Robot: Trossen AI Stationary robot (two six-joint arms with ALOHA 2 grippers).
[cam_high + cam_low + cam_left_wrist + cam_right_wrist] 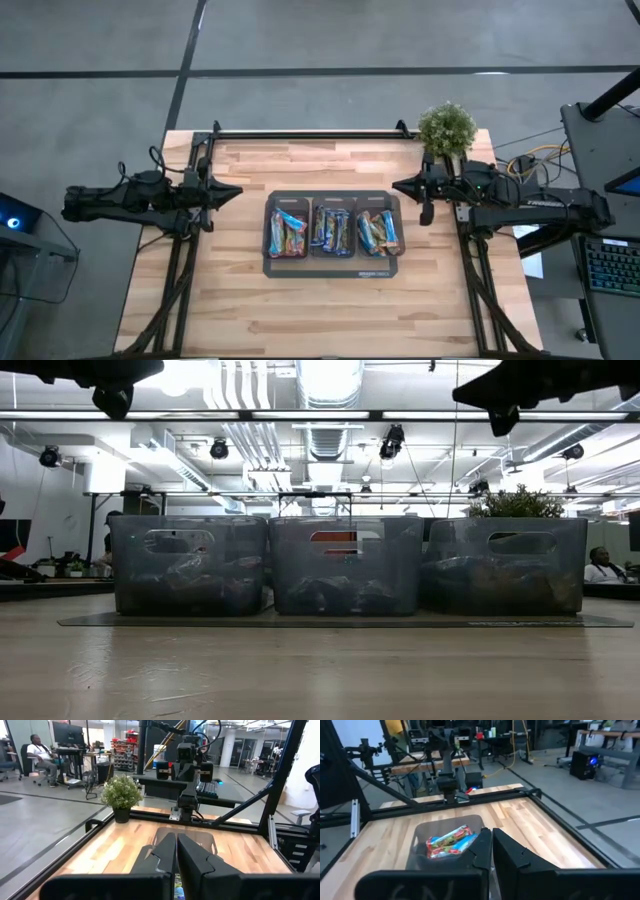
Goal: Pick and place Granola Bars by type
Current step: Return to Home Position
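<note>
- Three translucent grey bins point(345, 530) are standing side by side in a row on a dark tray point(330, 268) at the middle of the wooden table point(300, 310).
- All visible Granola Bars point(331, 230) are lying inside these bins, several to each, and none is showing on the bare wood.
- From above, the left bin is showing red and light blue wrappers, the middle bin mostly dark blue, and the right bin light blue with brownish tones.
- In the right wrist view, one bin is showing red-orange and light blue bars point(451, 841) piled loosely; which bin this is cannot be told.
- From table height, the bars are showing only as dark shapes through the bin walls.
- The left gripper point(236, 193) is hanging above the table's left part, well apart from the tray, and pointing toward the bins.
- Its fingers point(165, 854) are lying pressed together, gripping nothing.
- The right gripper point(397, 186) is hanging near the tray's right far corner, pointing toward the left arm.
- Its fingers point(481, 851) are likewise lying closed against each other, holding nothing.
- Both grippers are sitting high, at the top edge of the low view, above the bin rims.
- A small potted plant point(446, 128) is standing on the table's far right corner, beside the right arm.
- A person point(40, 757) is sitting at a desk in the room beyond.
</note>
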